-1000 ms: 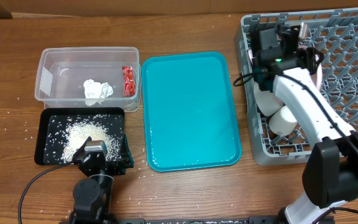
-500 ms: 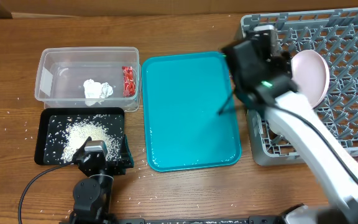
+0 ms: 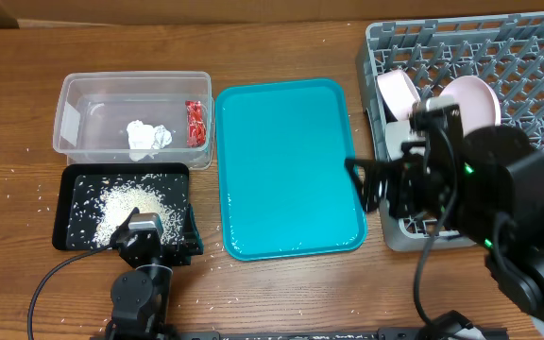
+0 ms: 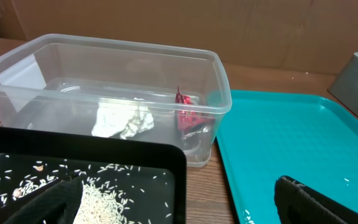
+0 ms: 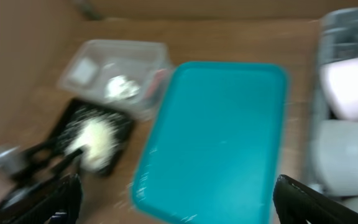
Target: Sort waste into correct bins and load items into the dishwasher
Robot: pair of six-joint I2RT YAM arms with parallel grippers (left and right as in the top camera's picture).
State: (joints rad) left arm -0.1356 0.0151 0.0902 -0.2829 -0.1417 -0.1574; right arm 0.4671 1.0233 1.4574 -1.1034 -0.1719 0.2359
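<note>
The clear tub (image 3: 74, 113) holds the white paper wad (image 3: 147, 135) and the red wrapper (image 3: 195, 123); both also show in the left wrist view, the wad (image 4: 124, 119) and the wrapper (image 4: 186, 115). The black tray (image 3: 69, 212) holds a heap of rice (image 3: 130, 203). The grey rack (image 3: 508, 57) holds white dishes (image 3: 397, 93), among them a plate (image 3: 475, 99). My right gripper (image 3: 371, 187) is open and empty, raised over the teal tray's right edge. My left gripper (image 3: 159, 236) is open and empty at the black tray's near edge. The chopsticks are out of view.
The teal serving tray (image 3: 291, 170) lies between the bins and the rack. Loose rice grains are scattered on the wooden table (image 3: 26, 161) around the black tray. The right wrist view is blurred and shows the teal tray (image 5: 222, 130) below.
My right arm has pulled back from the rack's far half toward the left and the front and risen, now near the rack's front left. The dishes in the rack are uncovered. The left arm has not moved.
</note>
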